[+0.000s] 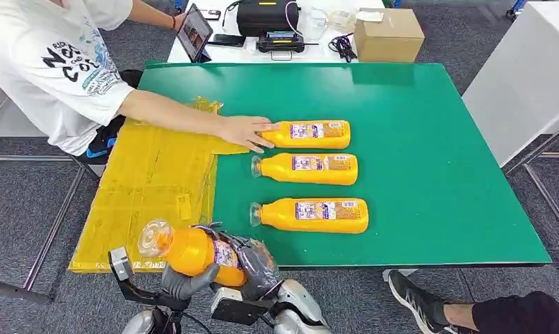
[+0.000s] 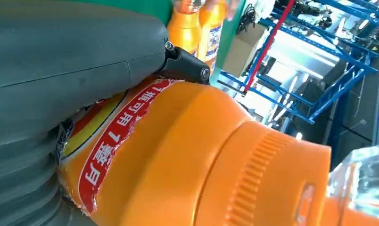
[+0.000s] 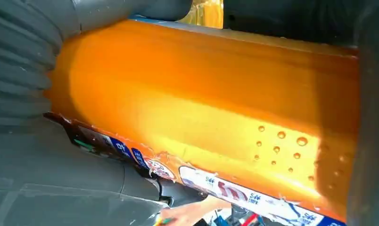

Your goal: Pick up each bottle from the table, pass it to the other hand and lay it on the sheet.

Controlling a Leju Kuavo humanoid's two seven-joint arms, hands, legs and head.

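Both robot hands grip one orange bottle (image 1: 193,252) just off the near edge of the green table (image 1: 430,153); the left hand (image 1: 186,282) wraps its shoulder, the right hand (image 1: 257,263) its labelled body, clear cap pointing toward the yellow sheet (image 1: 151,181); three more orange bottles lie in a row on the table, and a person's hand (image 1: 243,132) rests on the farthest bottle (image 1: 311,134).

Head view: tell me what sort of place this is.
Probably a robot lab or test workshop: a green-matted work table, a white bench with a black electronics case and cables, and blue metal shelving racks beside it.
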